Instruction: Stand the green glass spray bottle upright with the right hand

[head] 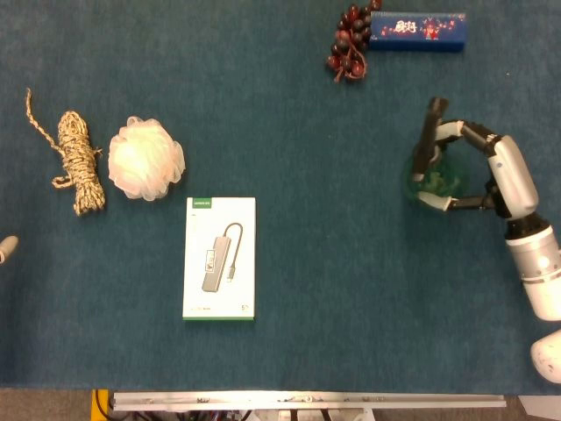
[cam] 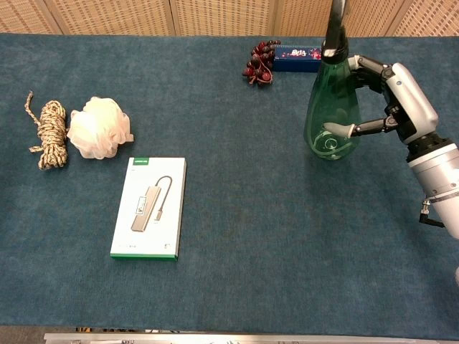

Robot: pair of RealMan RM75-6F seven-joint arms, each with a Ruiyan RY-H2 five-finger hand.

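Note:
The green glass spray bottle (cam: 326, 107) is held upright above the blue table cloth at the right, its black spray head (cam: 336, 29) pointing up; from above it shows as a green round base (head: 436, 180). My right hand (cam: 403, 100) wraps it from the right, the thumb lying on the bottle's front and the fingers (cam: 367, 66) on its shoulder. The head view shows the same right hand (head: 507, 175) with digits on both sides of the bottle. Only a tip of my left hand (head: 5, 248) shows at the far left edge.
A bunch of dark grapes (cam: 258, 63) and a blue box (cam: 305, 57) lie just behind the bottle. A white and green product box (cam: 147, 208) lies centre-left. A white bath pouf (cam: 98, 127) and a rope coil (cam: 49, 134) are at the far left.

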